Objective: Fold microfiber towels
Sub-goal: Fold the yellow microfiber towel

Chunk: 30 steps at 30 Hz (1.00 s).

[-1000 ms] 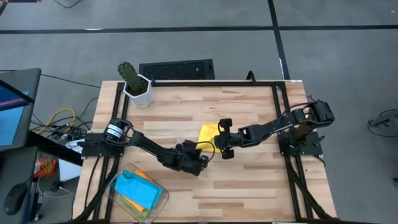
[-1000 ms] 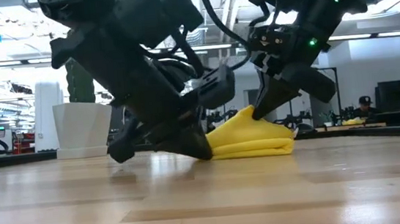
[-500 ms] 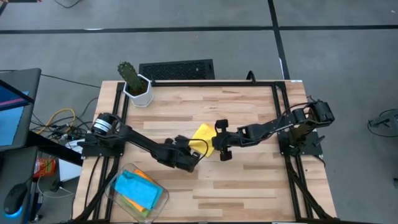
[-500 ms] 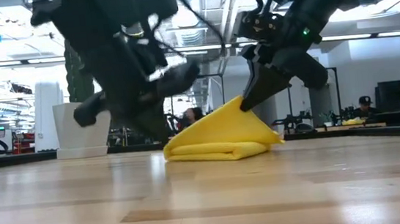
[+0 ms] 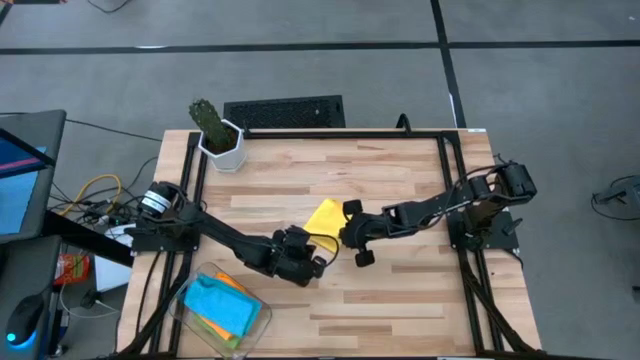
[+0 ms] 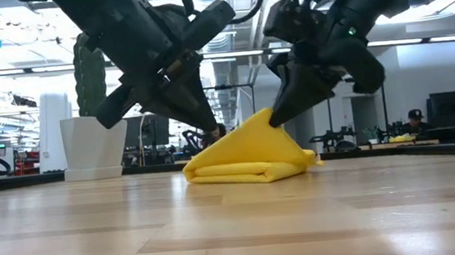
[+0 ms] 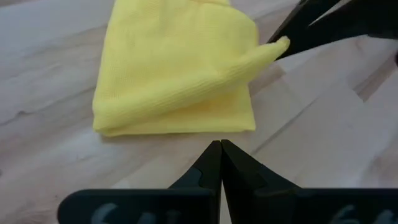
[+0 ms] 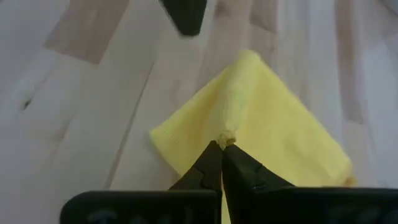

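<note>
Both sets of jaws are closed, the right one pinching a corner of the yellow towel (image 6: pixel 251 154).

Right gripper (image 8: pixel 222 144) lifts that corner into a peak mid-table; left gripper (image 7: pixel 220 144) hangs empty just beside the towel's front edge. It's folded, layered, mostly flat on the table (image 5: pixel 400 170). A clear bin (image 5: pixel 185 302) at the front left corner holds blue and orange towels (image 5: pixel 222 305).

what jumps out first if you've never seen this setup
The folded yellow microfiber towel at the middle of the wooden table, with the right gripper pinching one corner up into a peak. The shut left gripper hovers beside it, empty. A clear plastic bin of blue and orange cloths sits at the table's front-left corner.
</note>
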Each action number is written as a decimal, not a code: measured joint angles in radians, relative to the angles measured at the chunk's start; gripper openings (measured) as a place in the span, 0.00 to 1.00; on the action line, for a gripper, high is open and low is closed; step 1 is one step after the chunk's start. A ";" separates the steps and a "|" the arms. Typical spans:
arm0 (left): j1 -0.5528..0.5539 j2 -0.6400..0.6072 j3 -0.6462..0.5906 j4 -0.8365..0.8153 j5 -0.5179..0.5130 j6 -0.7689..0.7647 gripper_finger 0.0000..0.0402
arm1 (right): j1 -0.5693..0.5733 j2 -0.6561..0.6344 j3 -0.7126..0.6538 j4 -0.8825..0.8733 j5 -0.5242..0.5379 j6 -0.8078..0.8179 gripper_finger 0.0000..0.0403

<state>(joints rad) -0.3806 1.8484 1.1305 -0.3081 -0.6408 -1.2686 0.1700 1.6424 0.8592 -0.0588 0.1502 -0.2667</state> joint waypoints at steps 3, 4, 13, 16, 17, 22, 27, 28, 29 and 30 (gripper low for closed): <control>-0.002 0.000 0.000 0.005 0.008 -0.001 0.00 | 0.005 0.000 -0.023 0.007 -0.009 0.003 0.10; -0.002 0.000 0.000 0.005 0.008 -0.001 0.00 | 0.007 0.000 -0.025 0.006 -0.020 0.001 0.11; 0.000 0.000 0.000 0.030 -0.022 -0.007 0.00 | 0.007 0.000 -0.031 -0.028 -0.071 0.036 0.28; 0.001 0.000 0.000 0.033 -0.043 -0.005 0.00 | 0.004 -0.001 -0.031 -0.132 -0.062 0.040 0.36; 0.001 0.000 0.000 0.036 -0.048 -0.005 0.00 | 0.002 -0.001 -0.031 -0.166 -0.048 0.040 0.39; 0.010 0.000 0.001 0.039 -0.071 -0.002 0.00 | -0.017 -0.001 -0.031 -0.236 -0.017 0.027 0.48; 0.021 -0.001 0.001 0.039 -0.073 0.008 0.00 | -0.021 -0.001 -0.031 -0.199 -0.016 -0.021 0.50; 0.022 -0.001 0.001 0.039 -0.074 0.008 0.00 | -0.020 -0.001 -0.031 -0.191 -0.011 -0.034 0.49; 0.021 -0.001 0.001 0.039 -0.075 0.008 0.00 | -0.019 -0.001 -0.031 -0.179 0.003 -0.046 0.49; 0.021 -0.001 0.001 0.039 -0.075 0.011 0.00 | -0.014 -0.001 -0.031 -0.169 0.019 -0.054 0.48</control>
<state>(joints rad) -0.3592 1.8477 1.1313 -0.2695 -0.7158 -1.2578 0.1559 1.6417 0.8280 -0.2275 0.1688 -0.3207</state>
